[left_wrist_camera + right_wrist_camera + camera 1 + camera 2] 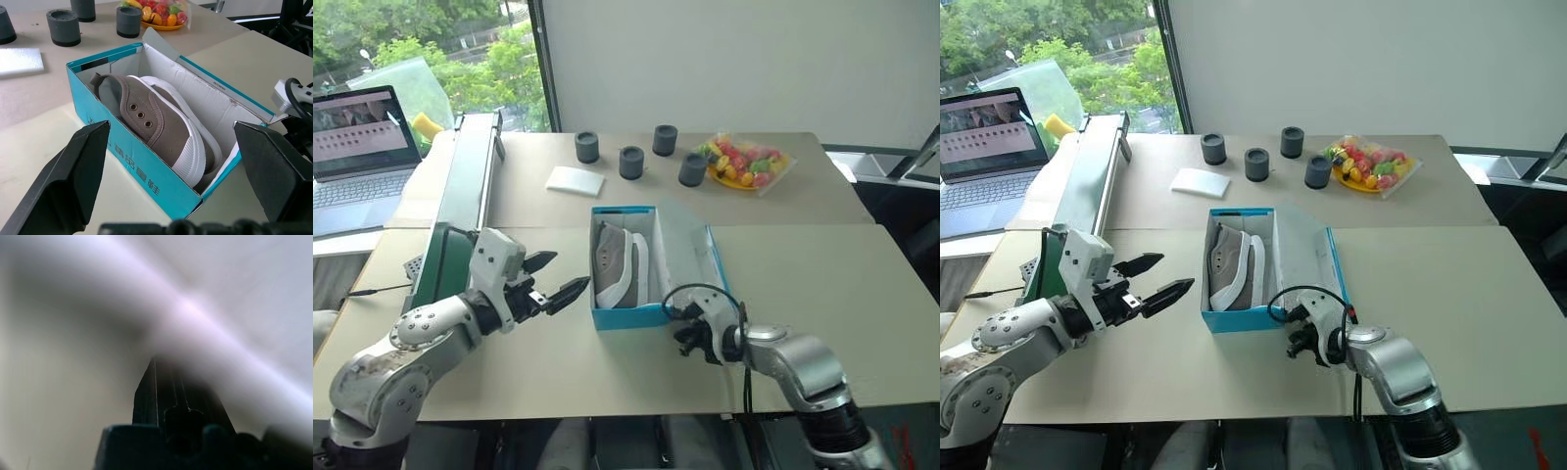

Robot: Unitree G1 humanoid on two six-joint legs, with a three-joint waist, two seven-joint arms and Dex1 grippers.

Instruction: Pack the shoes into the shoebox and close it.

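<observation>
Left wrist view: shoes [161, 129] lie on their sides inside the open shoebox [122, 161], mid-table [803, 284]. Lid flap [683, 245] stands up along the box's right side. Left end effector [558, 279] spread wide, just left of the box. Right end effector [690, 338] closed, empty, at the box's near right corner.

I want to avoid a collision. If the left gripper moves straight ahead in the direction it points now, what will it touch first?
Most likely the shoebox: the open left gripper points at its turquoise near side wall, with a shoe inside behind it. Depth is unclear, but nothing lies between.
</observation>
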